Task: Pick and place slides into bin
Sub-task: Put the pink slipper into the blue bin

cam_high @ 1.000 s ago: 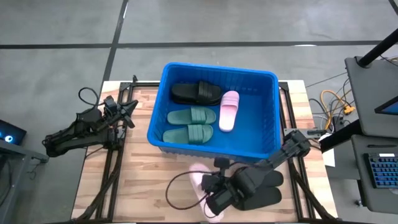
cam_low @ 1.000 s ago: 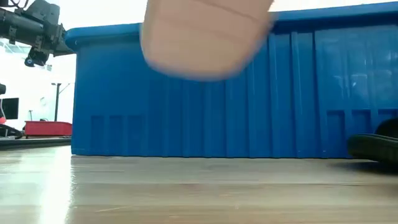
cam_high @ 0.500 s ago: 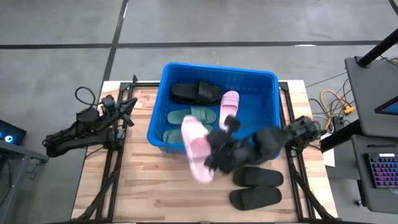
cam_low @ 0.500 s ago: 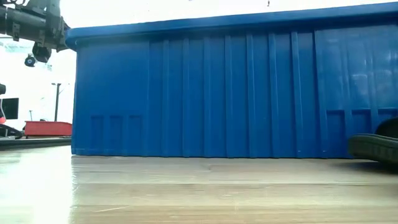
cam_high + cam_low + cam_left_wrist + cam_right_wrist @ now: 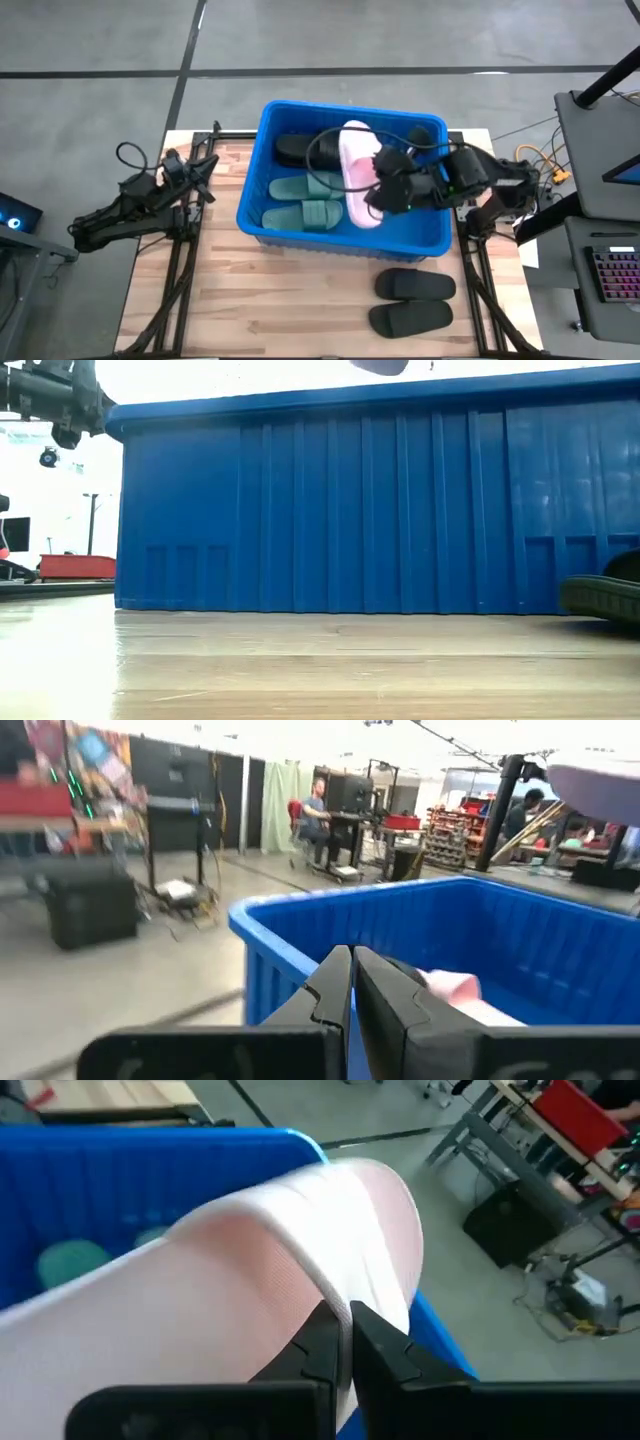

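Your right end effector (image 5: 385,185) is clamped on the pink slide (image 5: 356,160), hanging above the bin (image 5: 300,238), long axis running front-to-back. Left end effector (image 5: 207,172): pinched together, idle bench-side.

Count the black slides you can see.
3: one black slide in the bin, two on the table. The arm may hide more.

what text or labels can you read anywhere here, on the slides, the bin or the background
None can be read.
bin: plain ribbed blue walls, no label in any view.
pink slide held in the right gripper: no brand visible.
black slides on the table: no marking visible.
Colourful poster in the left wrist view: too blurred to read.
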Tool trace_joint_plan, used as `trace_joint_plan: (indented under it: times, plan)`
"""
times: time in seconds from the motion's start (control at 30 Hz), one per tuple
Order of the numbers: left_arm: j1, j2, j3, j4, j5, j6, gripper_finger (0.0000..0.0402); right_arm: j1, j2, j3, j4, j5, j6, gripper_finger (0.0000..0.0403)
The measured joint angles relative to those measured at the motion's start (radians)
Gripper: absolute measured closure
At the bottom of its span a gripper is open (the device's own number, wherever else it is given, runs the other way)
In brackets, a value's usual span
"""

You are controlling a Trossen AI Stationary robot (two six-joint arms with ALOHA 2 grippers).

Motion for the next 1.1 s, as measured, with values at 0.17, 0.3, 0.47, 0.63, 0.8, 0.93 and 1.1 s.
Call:
trace_joint_plan:
  times: [0.17,0.3,0.47,0.63,0.8,0.93,1.1]
  plan:
    - [0.0,0.0,0.004,0.112,-0.005,0.125,0.04,-0.114,-0.071,-0.118,-0.008,-0.006,-0.078,0.0392]
    - [0.0,0.0,0.006,0.225,-0.01,0.132,0.04,-0.227,-0.135,-0.267,0.004,-0.053,-0.127,0.0392]
    - [0.0,0.0,0.009,0.293,-0.05,0.133,0.04,-0.35,-0.222,-0.475,0.095,-0.159,-0.215,0.0392]
    - [0.0,0.0,0.011,0.293,-0.105,0.132,0.04,-0.441,-0.311,-0.672,0.25,-0.239,-0.33,0.0392]
    - [0.0,0.0,0.011,0.293,-0.161,0.132,0.04,-0.508,-0.375,-0.844,0.289,-0.246,-0.362,0.0392]
    - [0.0,0.0,0.011,0.293,-0.188,0.131,0.04,-0.547,-0.41,-0.979,0.367,-0.253,-0.389,0.0392]
    - [0.0,0.0,0.011,0.294,-0.188,0.128,0.04,-0.562,-0.42,-1.123,0.536,-0.288,-0.463,0.0392]
